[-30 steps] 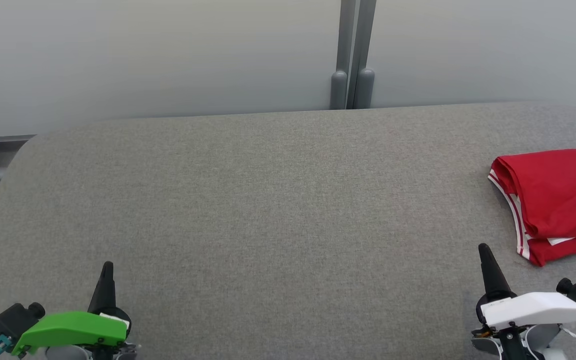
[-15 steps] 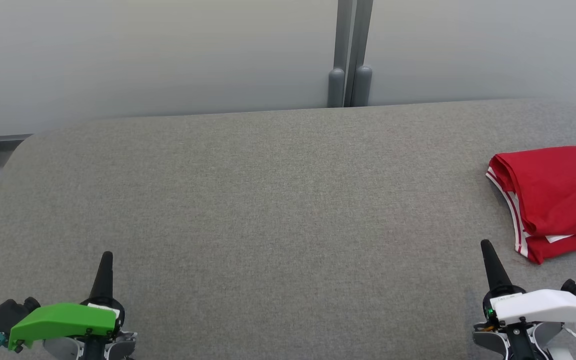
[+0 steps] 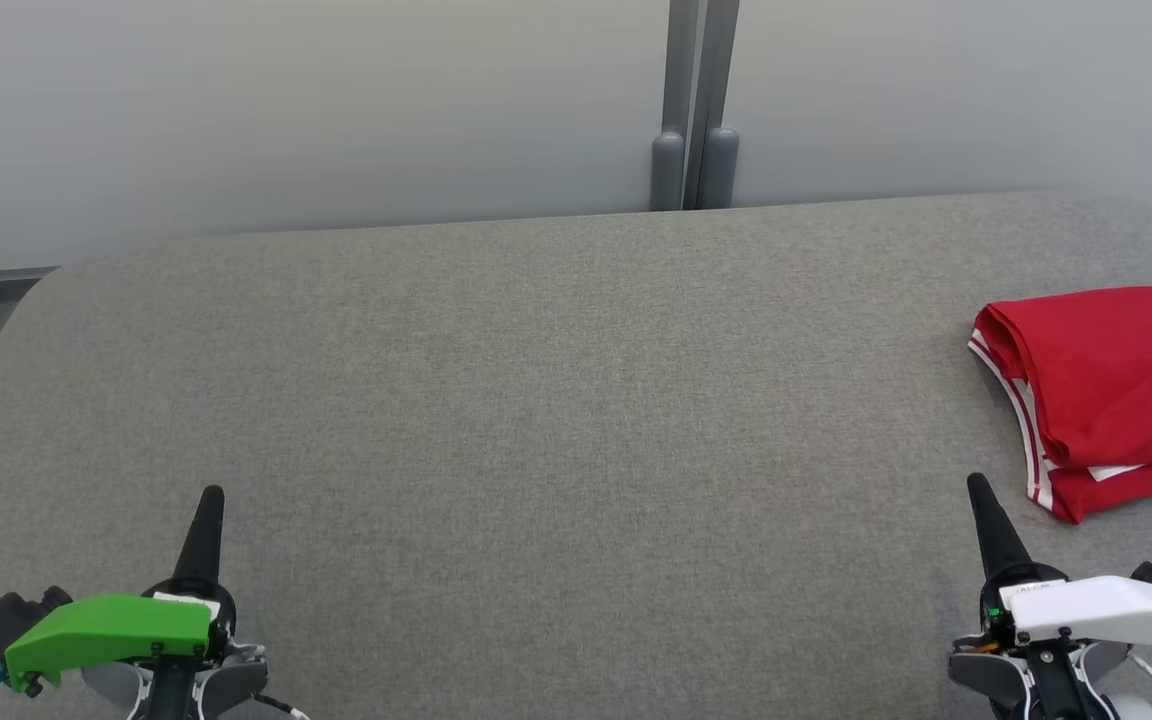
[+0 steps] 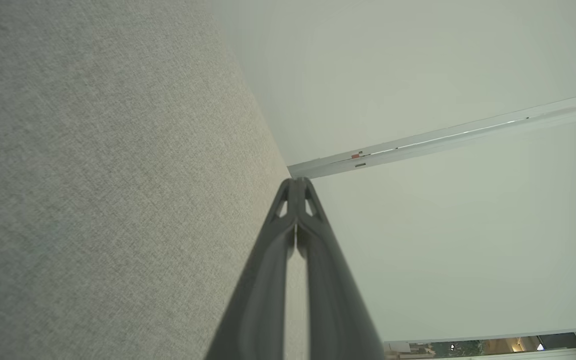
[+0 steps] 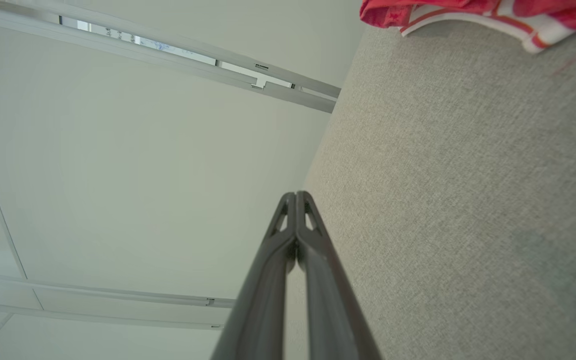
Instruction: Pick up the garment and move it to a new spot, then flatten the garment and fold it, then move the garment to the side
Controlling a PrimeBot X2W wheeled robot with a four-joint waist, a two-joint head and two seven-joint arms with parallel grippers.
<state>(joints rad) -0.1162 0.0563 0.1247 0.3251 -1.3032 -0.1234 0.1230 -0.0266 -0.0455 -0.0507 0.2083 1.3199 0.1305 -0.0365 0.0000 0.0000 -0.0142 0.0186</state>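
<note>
**Seemingly finished: folded jersey lies at the side**

Evidently we are at the last step. The red folded jersey with white striped trim (image 3: 1111, 390) lies at the far right of the grey fabric-covered table (image 3: 536, 380), partly cut off by the head view's edge. Its layers are stacked fairly squarely, with a rounded fold on the near-left corner and a sliver of white showing at the hem. It looks smooth, thin and slippery against the table's coarse woven surface.

We judge the fold and the move aside complete. Any further tidying would call for the white-shelled right gripper (image 3: 976, 482) to open and reach forward and right. Its fingers are pressed together on nothing, just short of the jersey. The green-shelled left gripper (image 3: 210, 495) is likewise closed and empty, well apart. Behind the table stand pale matte wall panels (image 3: 336, 100).
</note>
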